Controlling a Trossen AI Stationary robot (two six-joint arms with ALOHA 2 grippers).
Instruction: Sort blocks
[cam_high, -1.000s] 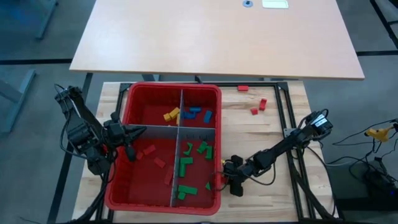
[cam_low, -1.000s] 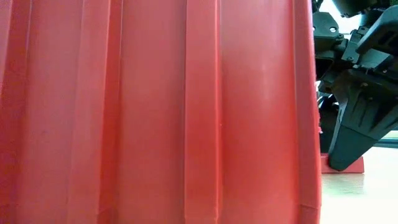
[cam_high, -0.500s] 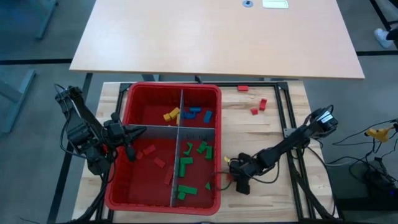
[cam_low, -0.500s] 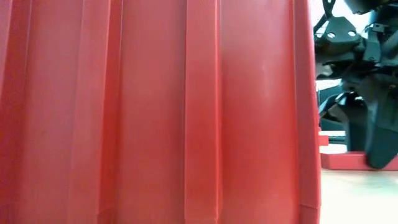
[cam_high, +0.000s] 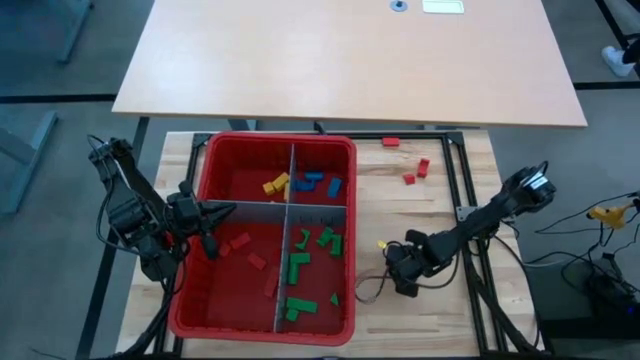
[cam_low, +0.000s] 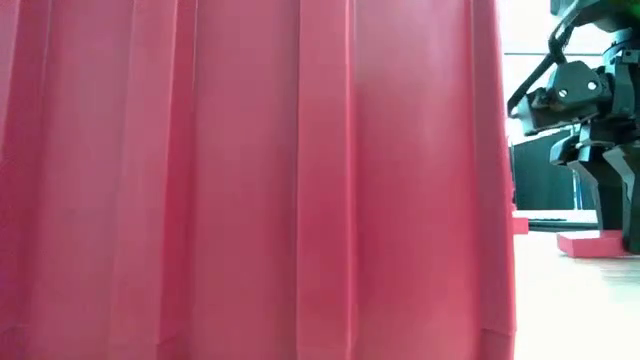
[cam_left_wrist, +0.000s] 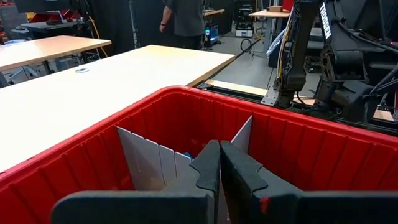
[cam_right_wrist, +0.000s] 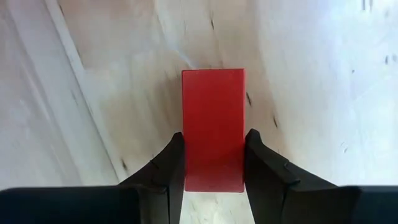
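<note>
Right gripper (cam_right_wrist: 213, 163) clamped on one red block (cam_right_wrist: 213, 146), a smooth oblong held just above bare wood beside the red bin (cam_high: 350, 230). Left gripper (cam_left_wrist: 219, 163) pressed shut, empty, over the bin's near-left compartment. Farther off, three red blocks (cam_high: 409, 178) loose on the table (cam_high: 420, 210).

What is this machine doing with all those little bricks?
It is sorting coloured blocks into a divided red bin. The right hand, out on the wooden table beside the bin, is shut on a red block. The left hand sits closed over the bin's red-block compartment, waiting.
</note>
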